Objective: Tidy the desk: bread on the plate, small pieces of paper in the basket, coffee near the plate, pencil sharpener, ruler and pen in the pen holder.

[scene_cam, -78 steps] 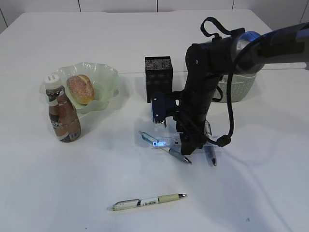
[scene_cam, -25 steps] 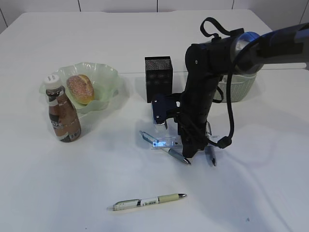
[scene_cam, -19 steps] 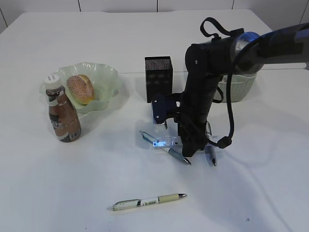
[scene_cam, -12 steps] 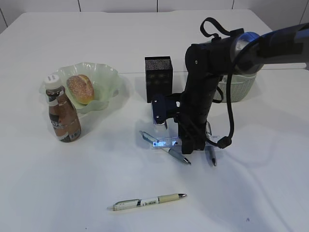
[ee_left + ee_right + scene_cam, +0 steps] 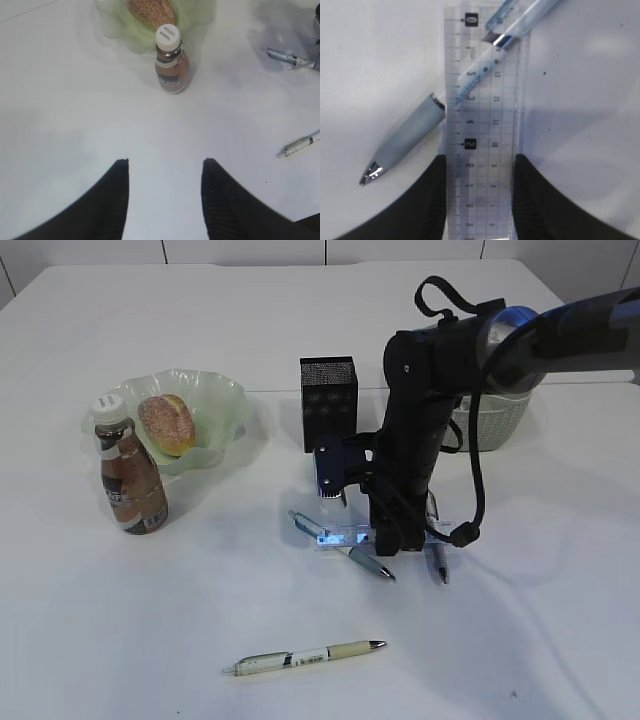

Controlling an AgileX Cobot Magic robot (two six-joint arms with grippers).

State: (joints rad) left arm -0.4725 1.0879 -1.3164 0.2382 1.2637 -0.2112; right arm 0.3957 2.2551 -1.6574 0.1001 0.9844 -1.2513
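My right gripper is shut on the clear ruler, one finger pressed to each long edge. The ruler lies flat on the desk across a grey-grip pen. Bread sits in the pale green plate, and the coffee stands upright beside it. The black pen holder stands just behind the right arm. My left gripper hangs open above bare desk, nothing between its fingers. Pencil sharpener and small pieces of paper are out of view.
A second pen lies right of the right gripper, and a third pen lies nearer the front. The green basket stands behind the right arm, partly hidden by it.
The right gripper's fingers have drawn in from wide apart until they meet the ruler's edges. The ruler, pens and left gripper have stayed where they were.
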